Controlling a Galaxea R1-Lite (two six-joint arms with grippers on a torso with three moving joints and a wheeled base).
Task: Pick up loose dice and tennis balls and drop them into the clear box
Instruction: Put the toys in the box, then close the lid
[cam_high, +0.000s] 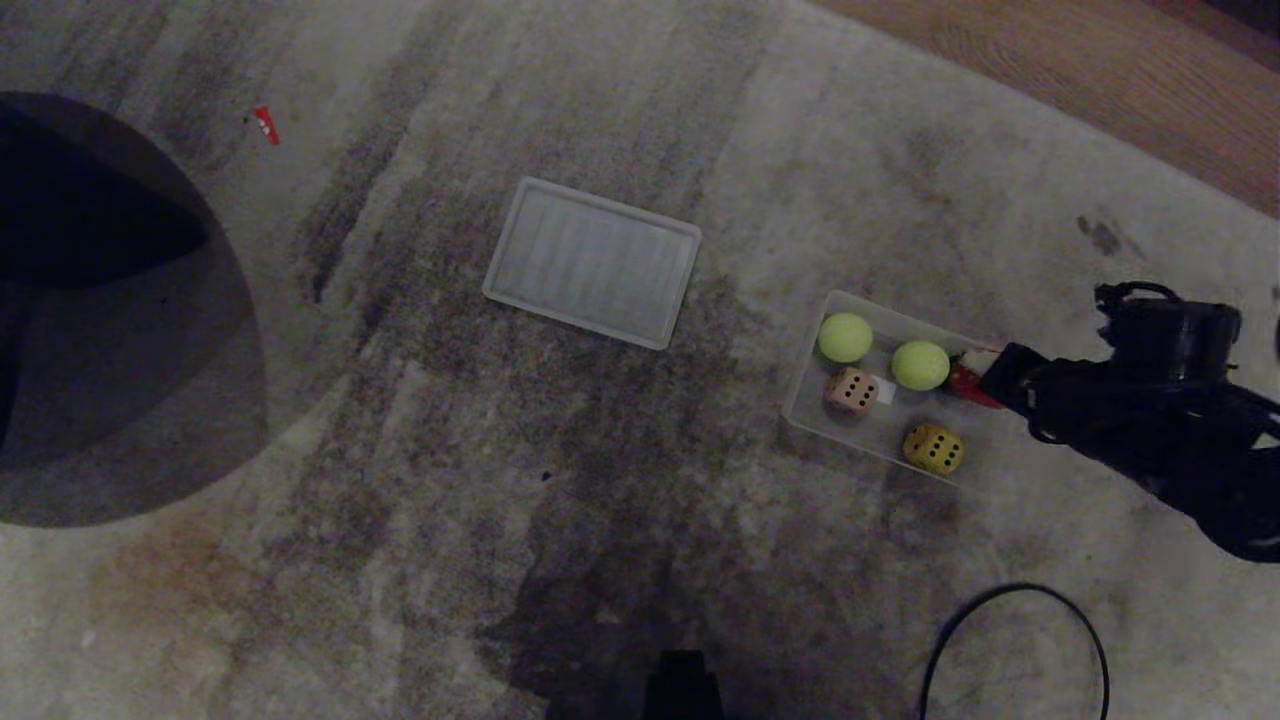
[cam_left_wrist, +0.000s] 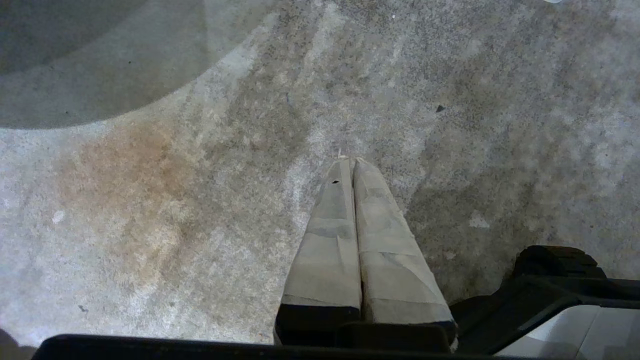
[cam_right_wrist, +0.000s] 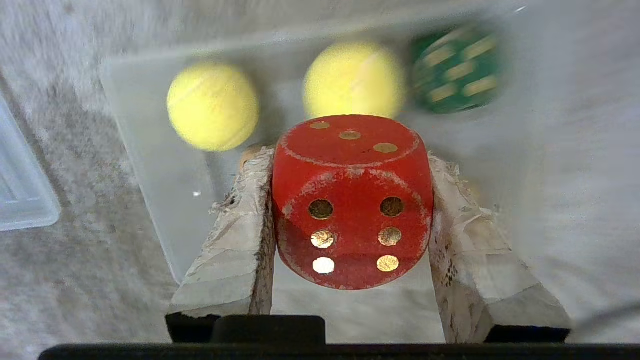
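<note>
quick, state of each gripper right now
left gripper: shut, holding nothing, over bare carpet.
right gripper: shut on the red die, over the clear box.

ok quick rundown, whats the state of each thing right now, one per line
red die: clamped in the right gripper, over the clear box
clear box: open, no lid on it
two tennis balls: in the box
beige-pink die: in the box
yellow die: in the box
dark green die: in the box, by a ball
lid: flat on the carpet, apart from the box
left gripper: shut, empty
</note>
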